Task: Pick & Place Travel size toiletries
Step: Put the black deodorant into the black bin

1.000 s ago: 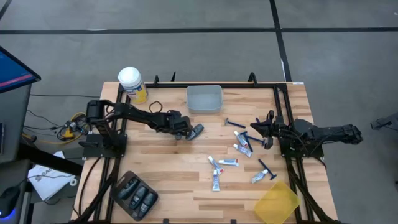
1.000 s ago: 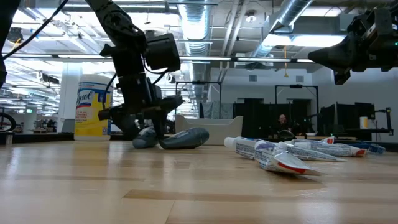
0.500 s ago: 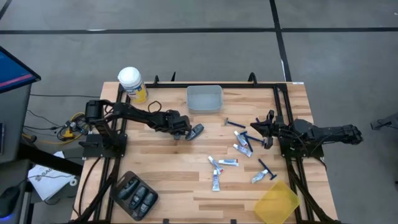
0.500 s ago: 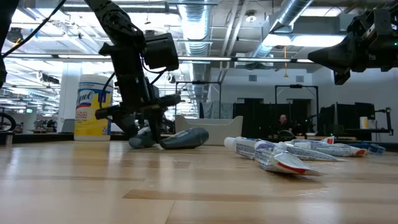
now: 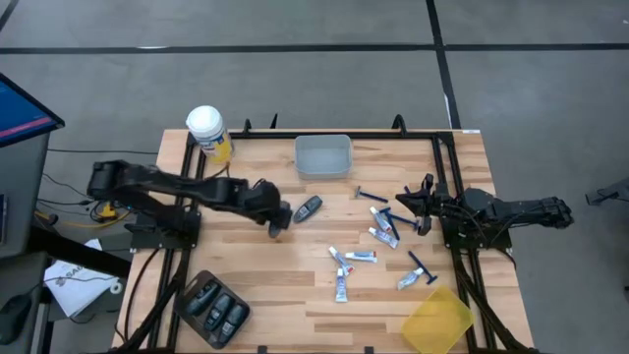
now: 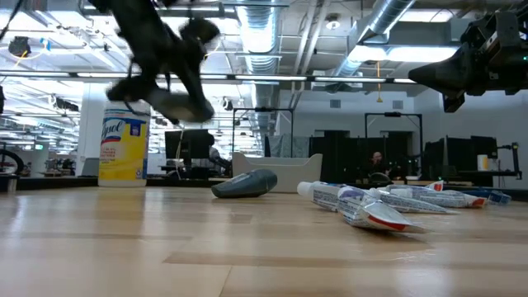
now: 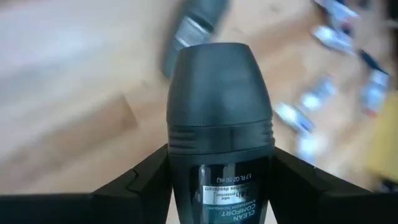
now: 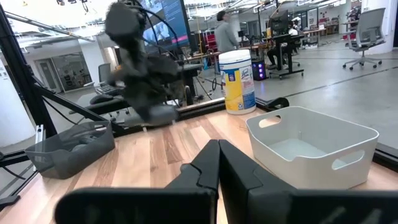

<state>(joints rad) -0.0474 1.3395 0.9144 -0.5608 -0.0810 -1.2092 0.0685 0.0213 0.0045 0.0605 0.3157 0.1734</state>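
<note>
A dark grey oval pod (image 7: pixel 217 93) hangs above the table, with my left gripper (image 5: pixel 277 220) shut on it at the left middle; the low view shows that pod (image 6: pixel 177 105) blurred and well clear of the wood. A second grey pod (image 5: pixel 308 207) lies on its side just right of the gripper. White tubes (image 5: pixel 361 257) and blue razors (image 5: pixel 371 196) lie scattered at the middle right. My right gripper (image 5: pixel 417 209) waits shut at the right edge, above those items and touching nothing. My left gripper pinches the pod's lower body (image 7: pixel 186 186), just below the cap's ridge, between its two fingers (image 7: pixel 140 183), one on each side. The fingers slant down from the table's left. The pod is lifted clear, its rounded cap end (image 7: pixel 217 68) sticking out past the fingertips.
A white bin (image 5: pixel 323 155) stands at the far middle, with a yellow wipes jar (image 5: pixel 209 133) at the far left corner. A dark tray (image 5: pixel 216 307) with several pods sits near left, and a yellow container (image 5: pixel 437 320) near right. Bare wood lies between them.
My left gripper has risen from the table and drawn back toward the left and near edges, tipping less steeply down. The pod it held on the wood is now lifted clear. The second pod has stayed where it lay.
</note>
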